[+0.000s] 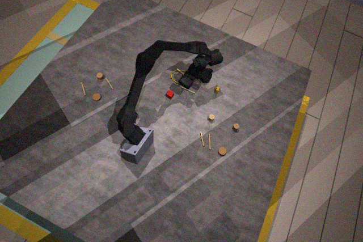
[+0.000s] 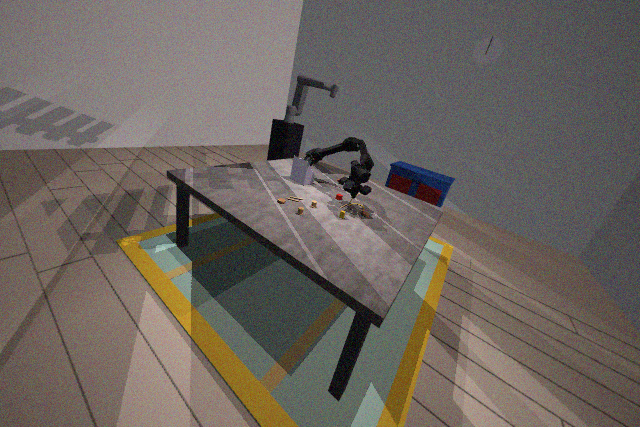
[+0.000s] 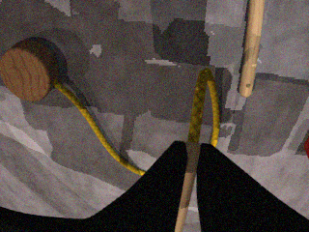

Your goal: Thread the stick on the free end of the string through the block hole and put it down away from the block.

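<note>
On the grey bench (image 1: 181, 181) (image 2: 356, 262) (image 3: 130, 29), the end effector (image 1: 189, 79) (image 2: 353, 195) (image 3: 191, 153) grips the string's stick (image 1: 179, 71) (image 3: 185, 195) near its corded end, so sideways travel could hook the slack yellow string (image 1: 171, 76) (image 3: 98, 133) on the loose stick (image 1: 188, 90) (image 3: 251, 53) nearby, or a tug could twist the grip.

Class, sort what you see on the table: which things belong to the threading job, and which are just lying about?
Job:
- stick on the string
- yellow string
- round button
- holed block: cannot tell which

Lying about:
- two side-by-side sticks
- flat disc
</note>
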